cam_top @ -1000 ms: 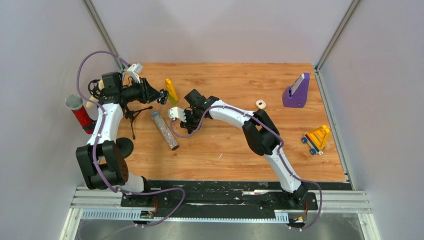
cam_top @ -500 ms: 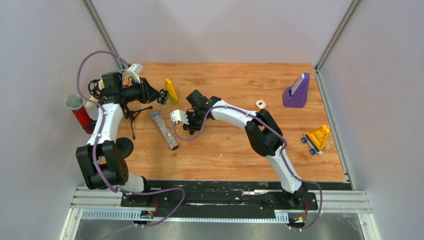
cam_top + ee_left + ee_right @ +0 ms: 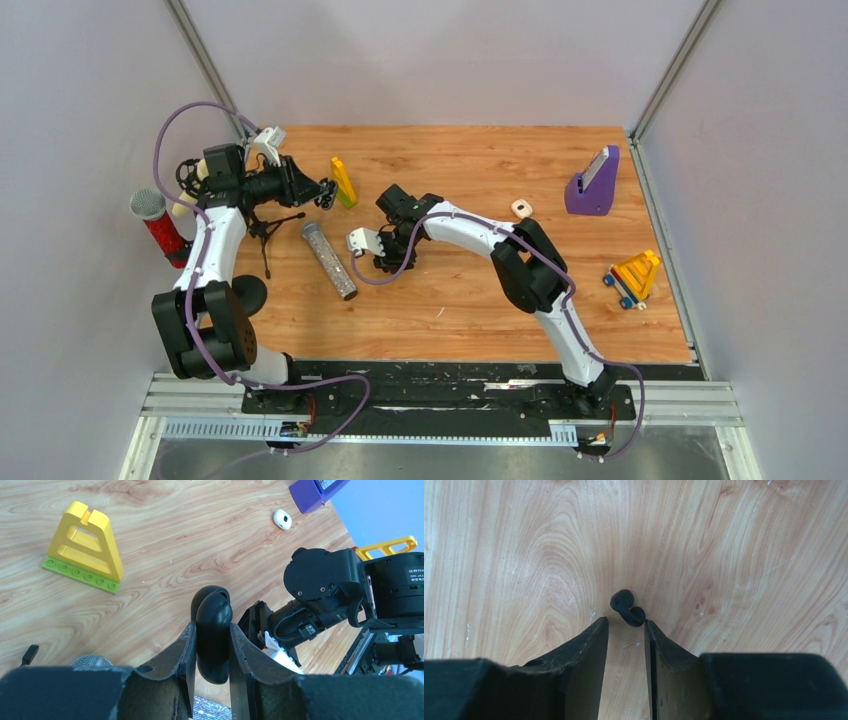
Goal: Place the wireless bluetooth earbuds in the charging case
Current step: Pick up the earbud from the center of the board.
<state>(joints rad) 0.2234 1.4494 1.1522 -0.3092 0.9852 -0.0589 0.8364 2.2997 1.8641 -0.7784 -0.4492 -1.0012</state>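
Observation:
In the left wrist view a black pebble-shaped charging case (image 3: pixel 213 611) stands upright between the jaws of my left gripper (image 3: pixel 212 626), which is shut on it. From above, that gripper (image 3: pixel 325 192) hangs over the back left of the table. My right gripper (image 3: pixel 626 623) points down at a slant at the wood, open, with nothing between its fingers. One black rounded earbud (image 3: pixel 627 608) lies just past the fingertips, touching or almost touching the right one. In the top view the right gripper (image 3: pixel 386 262) hides that earbud. A small white case (image 3: pixel 521 208) lies farther right.
A yellow block on a green base (image 3: pixel 343 182) stands by the left gripper. A glitter tube (image 3: pixel 329 260), a small black tripod (image 3: pixel 268 226) and a red microphone (image 3: pixel 158 225) are at the left. A purple stand (image 3: pixel 592 182) and a yellow wheeled toy (image 3: pixel 636 276) are at the right.
The right gripper has shifted a little to the right and toward the near edge. The left arm and the case it holds have stayed put.

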